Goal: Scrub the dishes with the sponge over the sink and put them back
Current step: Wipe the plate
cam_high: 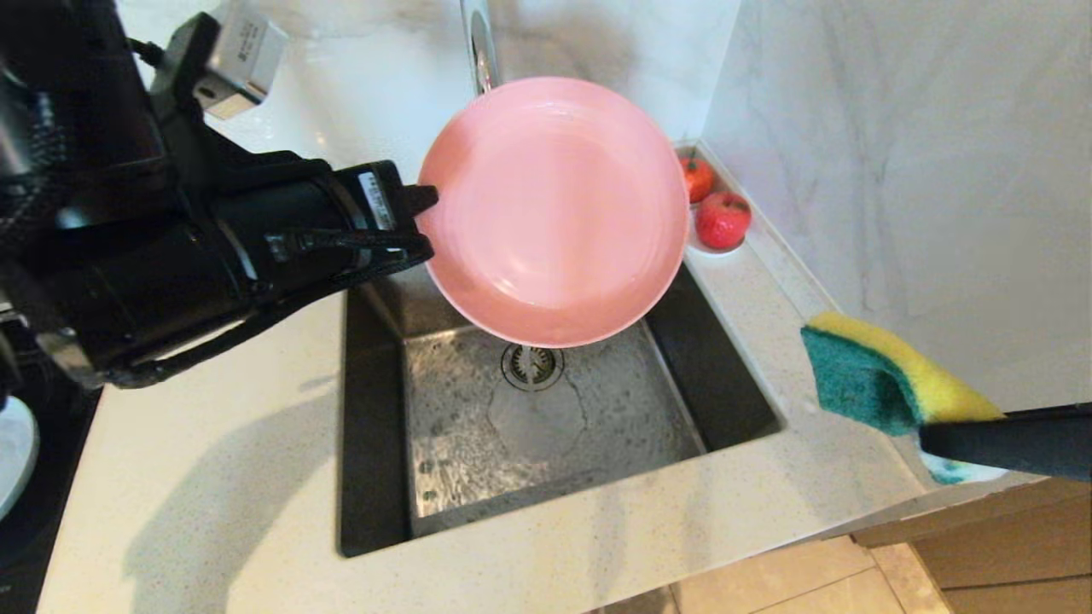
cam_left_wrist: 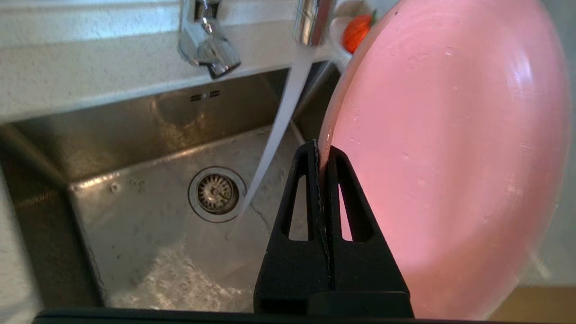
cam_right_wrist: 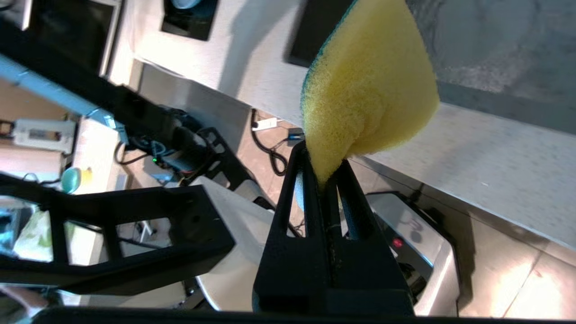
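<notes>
A pink plate [cam_high: 554, 209] hangs tilted above the steel sink [cam_high: 546, 426], its hollow face turned up toward the head camera. My left gripper [cam_high: 424, 223] is shut on the plate's left rim [cam_left_wrist: 322, 148]. Water streams from the faucet [cam_left_wrist: 310, 20] beside the plate [cam_left_wrist: 445, 157] down into the basin [cam_left_wrist: 148, 225]. Over the counter to the right of the sink, my right gripper [cam_high: 930, 435] is shut on one end of the yellow and green sponge [cam_high: 887, 379], and the sponge [cam_right_wrist: 369, 90] bulges out beyond the fingertips. The light blue plate is partly in view on the hob at far left.
A small white saucer with two red fruits [cam_high: 721, 220] sits at the back right corner by the marble wall [cam_high: 896, 153]. The drain strainer [cam_high: 531, 365] lies mid-basin. Pale counter [cam_high: 213, 460] surrounds the sink; a dark hob edge [cam_high: 26, 512] is at far left.
</notes>
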Tool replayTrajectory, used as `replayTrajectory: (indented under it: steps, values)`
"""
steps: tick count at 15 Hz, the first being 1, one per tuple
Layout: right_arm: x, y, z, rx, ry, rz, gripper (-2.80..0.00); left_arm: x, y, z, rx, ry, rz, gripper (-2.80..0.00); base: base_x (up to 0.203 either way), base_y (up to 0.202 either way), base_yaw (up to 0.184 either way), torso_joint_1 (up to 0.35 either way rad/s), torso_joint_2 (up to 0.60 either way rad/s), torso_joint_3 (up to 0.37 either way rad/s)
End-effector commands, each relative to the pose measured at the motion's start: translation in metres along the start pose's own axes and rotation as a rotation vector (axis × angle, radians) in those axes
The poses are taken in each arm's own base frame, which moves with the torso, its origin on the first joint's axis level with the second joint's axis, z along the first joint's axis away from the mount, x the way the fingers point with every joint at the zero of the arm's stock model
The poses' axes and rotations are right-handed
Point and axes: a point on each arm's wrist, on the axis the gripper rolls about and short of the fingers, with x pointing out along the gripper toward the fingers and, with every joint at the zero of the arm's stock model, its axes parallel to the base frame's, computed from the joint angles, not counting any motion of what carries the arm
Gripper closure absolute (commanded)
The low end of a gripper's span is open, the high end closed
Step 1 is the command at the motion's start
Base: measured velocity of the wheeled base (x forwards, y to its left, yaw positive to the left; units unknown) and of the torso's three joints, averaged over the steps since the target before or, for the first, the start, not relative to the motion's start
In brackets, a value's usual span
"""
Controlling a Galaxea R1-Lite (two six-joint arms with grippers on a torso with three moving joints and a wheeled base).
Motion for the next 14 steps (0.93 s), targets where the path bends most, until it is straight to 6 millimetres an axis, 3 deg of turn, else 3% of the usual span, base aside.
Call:
replayTrajectory:
  steps: [1,5,10,14]
  values:
    - [0.006,0.002,0.001,-0.004,0.021,0.029,0.00,0.021,-0.015,-0.017,0.007,0.042,-0.004,0.00,0.000,0.000,0.000,0.000,0.00,0.000]
    - [0.025,-0.001,0.008,0.018,0.065,0.038,0.00,0.039,-0.031,-0.032,0.046,-0.018,0.061,0.00,0.000,0.000,0.000,0.000,0.00,0.000]
    - [0.056,0.001,0.026,0.082,0.102,0.071,0.00,0.036,-0.047,-0.050,0.172,-0.086,0.043,0.00,0.000,0.000,0.000,0.000,0.00,0.000]
    - [0.088,-0.009,0.027,0.107,0.162,0.056,0.00,0.041,-0.057,-0.071,0.251,-0.124,0.013,0.00,0.000,0.000,0.000,0.000,0.00,0.000]
